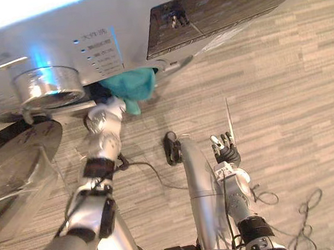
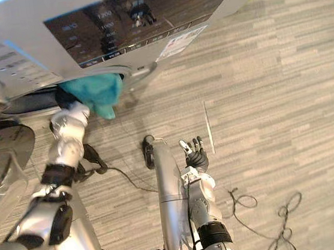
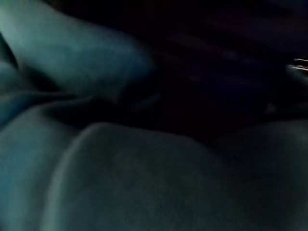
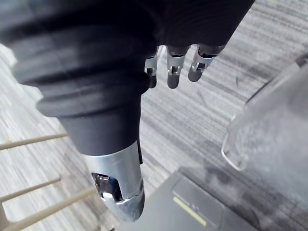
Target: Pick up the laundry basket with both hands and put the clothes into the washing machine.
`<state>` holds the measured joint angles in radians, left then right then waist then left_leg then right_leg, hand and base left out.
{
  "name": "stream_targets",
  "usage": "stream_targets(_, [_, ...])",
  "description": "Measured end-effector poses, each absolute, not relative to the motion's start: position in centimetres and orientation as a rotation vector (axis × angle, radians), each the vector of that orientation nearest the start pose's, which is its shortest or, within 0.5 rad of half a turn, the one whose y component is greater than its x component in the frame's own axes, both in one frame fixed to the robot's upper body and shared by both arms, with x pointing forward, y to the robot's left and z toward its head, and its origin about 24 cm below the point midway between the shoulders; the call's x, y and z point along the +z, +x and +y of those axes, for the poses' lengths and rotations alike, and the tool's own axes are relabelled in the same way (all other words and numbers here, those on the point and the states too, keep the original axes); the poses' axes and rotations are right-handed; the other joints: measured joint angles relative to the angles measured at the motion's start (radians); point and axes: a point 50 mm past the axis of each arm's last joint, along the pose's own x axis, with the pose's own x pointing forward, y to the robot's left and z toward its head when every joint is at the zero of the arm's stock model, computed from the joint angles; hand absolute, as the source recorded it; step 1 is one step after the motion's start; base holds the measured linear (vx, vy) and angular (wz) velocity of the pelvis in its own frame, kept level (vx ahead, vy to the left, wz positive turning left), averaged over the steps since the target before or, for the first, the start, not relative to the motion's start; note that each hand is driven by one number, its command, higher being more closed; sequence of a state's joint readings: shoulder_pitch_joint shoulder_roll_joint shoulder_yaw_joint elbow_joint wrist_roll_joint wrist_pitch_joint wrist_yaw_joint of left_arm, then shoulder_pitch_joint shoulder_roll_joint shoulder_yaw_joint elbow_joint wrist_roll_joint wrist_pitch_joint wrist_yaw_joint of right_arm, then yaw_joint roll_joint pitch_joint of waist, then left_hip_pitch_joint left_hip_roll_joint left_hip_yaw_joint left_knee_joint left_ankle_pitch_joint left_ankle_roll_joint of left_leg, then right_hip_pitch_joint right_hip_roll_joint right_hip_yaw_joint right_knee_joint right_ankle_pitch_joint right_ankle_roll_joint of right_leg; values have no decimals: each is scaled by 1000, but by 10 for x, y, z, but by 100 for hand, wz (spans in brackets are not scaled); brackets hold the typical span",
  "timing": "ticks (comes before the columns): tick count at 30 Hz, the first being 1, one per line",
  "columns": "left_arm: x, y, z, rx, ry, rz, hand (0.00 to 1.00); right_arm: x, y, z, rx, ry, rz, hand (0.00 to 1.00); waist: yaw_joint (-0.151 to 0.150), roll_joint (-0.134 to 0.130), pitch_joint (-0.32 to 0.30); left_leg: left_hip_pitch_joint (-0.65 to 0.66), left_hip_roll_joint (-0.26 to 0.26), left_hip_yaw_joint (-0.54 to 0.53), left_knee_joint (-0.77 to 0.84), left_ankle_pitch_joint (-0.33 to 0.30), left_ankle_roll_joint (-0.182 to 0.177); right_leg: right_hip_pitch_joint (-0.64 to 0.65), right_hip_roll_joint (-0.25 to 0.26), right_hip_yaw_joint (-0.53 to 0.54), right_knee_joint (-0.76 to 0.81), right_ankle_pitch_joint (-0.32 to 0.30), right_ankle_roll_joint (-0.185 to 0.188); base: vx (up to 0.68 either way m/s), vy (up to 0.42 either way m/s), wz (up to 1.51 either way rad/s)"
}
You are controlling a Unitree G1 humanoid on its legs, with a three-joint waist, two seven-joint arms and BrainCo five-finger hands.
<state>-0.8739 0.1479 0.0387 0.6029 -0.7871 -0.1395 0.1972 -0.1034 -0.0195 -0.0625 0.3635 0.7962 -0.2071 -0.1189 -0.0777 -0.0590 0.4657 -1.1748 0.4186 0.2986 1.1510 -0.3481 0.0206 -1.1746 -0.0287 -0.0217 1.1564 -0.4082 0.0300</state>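
Teal cloth (image 1: 131, 87) is being fed into the washer (image 1: 53, 29), left hand's (image 1: 101, 99) grip hidden, right hand (image 1: 225, 148) slack; deeper pushing seems needed.

Scene taken from the head by two eyes side by side, aimed steeply down, washing machine (image 1: 214, 11) front and striped floor (image 1: 295, 86) shared by both, left wrist view held very close against teal cloth (image 3: 120, 168), right wrist view directed along right hand (image 4: 172, 72) toward floor
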Motion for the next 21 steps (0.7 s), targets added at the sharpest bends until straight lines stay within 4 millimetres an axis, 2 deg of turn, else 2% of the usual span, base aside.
stream_targets(3, [241, 401, 156, 19, -675, -386, 100, 2, 269, -178, -322, 771, 47, 0, -20, -5, 30, -44, 5, 4, 12, -9, 15, -38, 1, 3, -10, 12, 13, -1, 65, -12])
stream_targets(4, [263, 402, 159, 6, -672, -435, 100, 5, 269, -179, -329, 784, 26, 0, -19, -6, 44, -55, 8, 12, 16, -14, 20, -50, 2, 9, -13, 16, 19, -3, 75, -16])
stream_targets(5, [273, 402, 160, 1, -664, -456, 100, 6, 269, -180, -327, 788, 19, 0, -19, -6, 46, -63, 9, 15, 17, -16, 24, -58, 3, 11, -16, 19, 23, 1, 72, -19])
stream_targets(6, [295, 401, 164, -5, -637, -501, 100, 7, 269, -180, -327, 793, 11, 0, -20, -10, 48, -71, 14, 30, 18, -19, 30, -73, 6, 20, -23, 28, 27, 3, 66, -27])
stream_targets(7, [319, 398, 170, -8, -607, -556, 100, 7, 269, -179, -326, 794, 12, 0, -20, -18, 53, -71, 21, 47, 19, -22, 35, -83, 15, 37, -31, 38, 35, 2, 54, -32])
stream_targets(8, [331, 396, 173, -8, -594, -584, 100, 6, 268, -180, -329, 795, 13, 0, -20, -19, 54, -71, 26, 56, 19, -24, 39, -86, 18, 41, -38, 43, 37, -1, 40, -37])
stream_targets(10, [382, 381, 185, 2, -533, -716, 100, -4, 259, -181, -358, 817, 34, 0, -25, -18, 55, -71, 35, 71, 20, -27, 43, -88, 30, 58, -60, 60, 50, -2, 51, -30])
stream_targets(12, [399, 370, 186, -3, -544, -821, 100, -14, 251, -182, -378, 829, 62, 0, -32, -26, 59, -70, 39, 83, 20, -30, 49, -93, 33, 65, -67, 67, 53, -11, 53, -16])
stream_targets(13, [400, 371, 186, 6, -528, -815, 100, -27, 239, -187, -418, 836, 99, 0, -28, -27, 59, -69, 44, 93, 24, -35, 57, -98, 34, 67, -65, 72, 53, -24, 32, -11])
stream_targets(16, [404, 372, 193, 37, -522, -803, 100, -43, 226, -197, -483, 836, 151, 0, -29, -27, 59, -69, 47, 116, 25, -36, 60, -117, 37, 86, -65, 89, 54, -51, 29, -16])
stream_targets(17, [415, 366, 198, 49, -531, -832, 100, -50, 220, -205, -527, 831, 173, 0, -26, -29, 62, -73, 56, 142, 27, -35, 65, -141, 46, 108, -69, 111, 57, -60, 29, -27])
stream_targets(19, [426, 361, 199, 57, -509, -858, 100, -52, 217, -210, -555, 837, 170, 0, -18, -27, 64, -88, 61, 151, 29, -31, 73, -162, 53, 118, -73, 126, 60, -61, 30, -24])
stream_targets(21, [447, 350, 193, 55, -459, -912, 100, -54, 210, -221, -607, 863, 159, 0, -15, -26, 66, -122, 63, 155, 34, -20, 92, -197, 53, 121, -73, 147, 61, -76, 40, -7])
